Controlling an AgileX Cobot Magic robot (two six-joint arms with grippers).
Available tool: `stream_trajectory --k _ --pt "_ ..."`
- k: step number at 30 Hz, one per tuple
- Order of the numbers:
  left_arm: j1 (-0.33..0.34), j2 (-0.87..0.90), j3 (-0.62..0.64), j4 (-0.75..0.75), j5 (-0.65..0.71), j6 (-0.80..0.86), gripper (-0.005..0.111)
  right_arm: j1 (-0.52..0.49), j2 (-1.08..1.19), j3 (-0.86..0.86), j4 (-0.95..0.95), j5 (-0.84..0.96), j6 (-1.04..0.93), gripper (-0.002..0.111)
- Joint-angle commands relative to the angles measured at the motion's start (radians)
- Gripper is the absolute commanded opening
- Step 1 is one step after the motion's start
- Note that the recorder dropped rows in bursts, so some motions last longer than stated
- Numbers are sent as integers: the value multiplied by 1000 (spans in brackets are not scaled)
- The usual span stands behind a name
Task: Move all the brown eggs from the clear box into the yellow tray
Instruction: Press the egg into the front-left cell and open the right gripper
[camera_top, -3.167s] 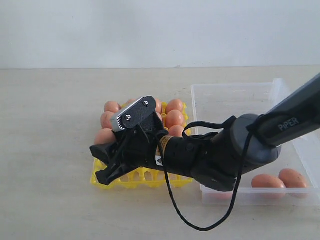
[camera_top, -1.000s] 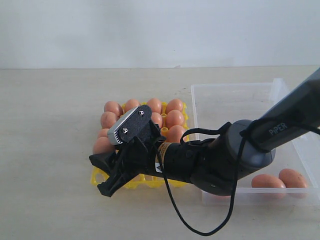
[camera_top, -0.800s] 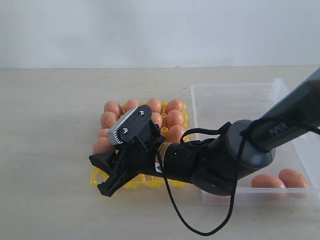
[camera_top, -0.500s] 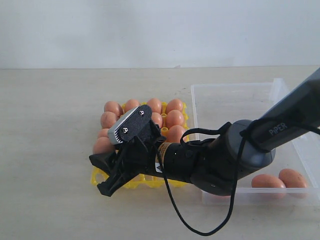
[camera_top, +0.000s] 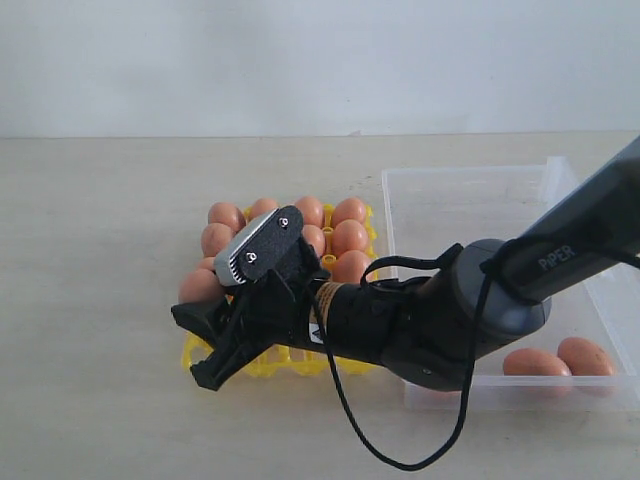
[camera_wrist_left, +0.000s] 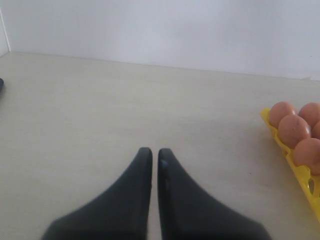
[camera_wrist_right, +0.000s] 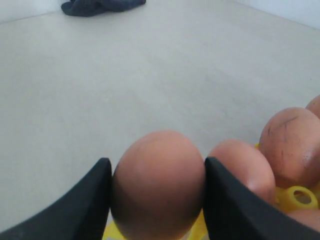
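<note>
My right gripper is shut on one brown egg, held over the front left corner of the yellow tray. In the exterior view that egg shows just above the far finger. Several brown eggs fill the tray's back rows. The clear box stands to the right with two eggs at its front right. My left gripper is shut and empty over bare table, with the tray's edge beside it.
The right arm's thick black body lies across the tray's front and the box's front left corner. A black cable loop hangs from it to the table. A dark cloth lies far off on the table.
The right gripper has shifted a little to the left with the egg still in it. The eggs in the tray and box have not moved.
</note>
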Motion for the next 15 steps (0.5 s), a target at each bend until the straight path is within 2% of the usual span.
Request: stream_trajectory --k 1,12,15 --pt "1 -3 4 -1 0 4 4 0 -47 -4 6 -9 -10 0" --pt "1 -3 4 -1 0 4 4 0 -76 -4 -55 195 -10 1" --pt "1 -3 4 -1 0 4 4 0 -76 -4 -55 189 -10 14"
